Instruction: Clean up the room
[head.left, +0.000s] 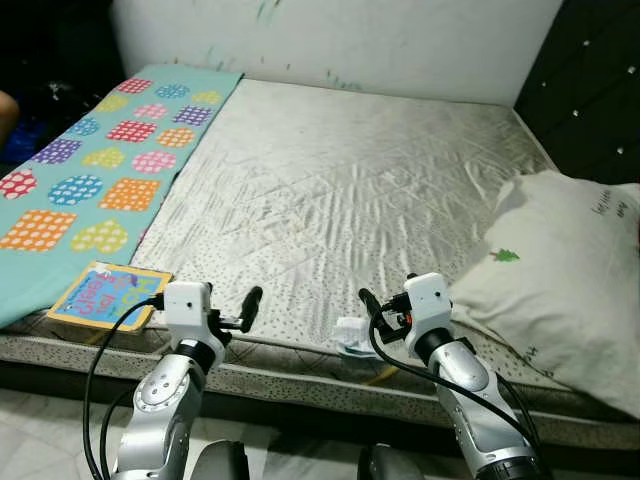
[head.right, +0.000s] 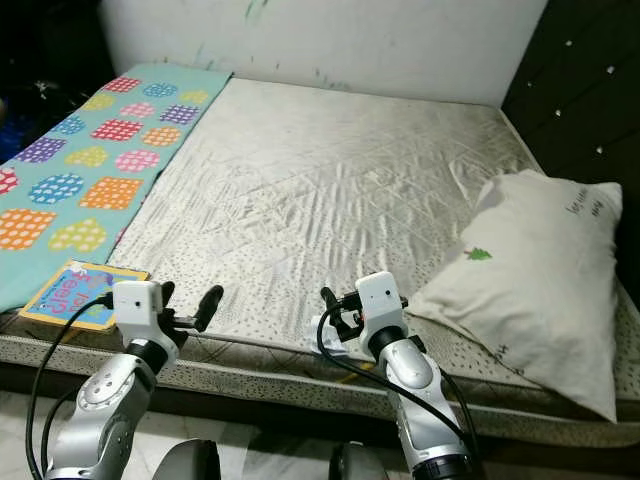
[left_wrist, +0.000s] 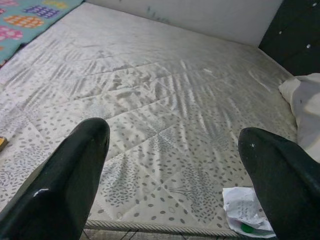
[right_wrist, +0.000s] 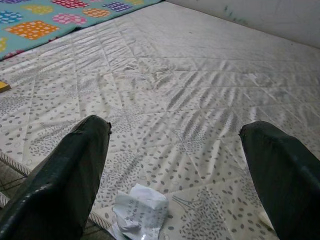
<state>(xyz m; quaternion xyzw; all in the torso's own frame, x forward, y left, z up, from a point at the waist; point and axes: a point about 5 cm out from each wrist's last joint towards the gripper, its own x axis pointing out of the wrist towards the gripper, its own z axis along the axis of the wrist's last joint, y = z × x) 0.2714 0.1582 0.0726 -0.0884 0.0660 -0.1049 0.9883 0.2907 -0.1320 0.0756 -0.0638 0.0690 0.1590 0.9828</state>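
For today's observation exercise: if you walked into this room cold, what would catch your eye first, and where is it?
The bare quilted mattress spreads across the middle, with a bright turquoise mat of coloured patches along its left side and a colourful book at that mat's near end. A white pillow lies at the right edge. A crumpled paper scrap sits on the near edge, just ahead of the right end effector, which is open like the left end effector.

pillow (head.left: 560, 275) cut off at right edge
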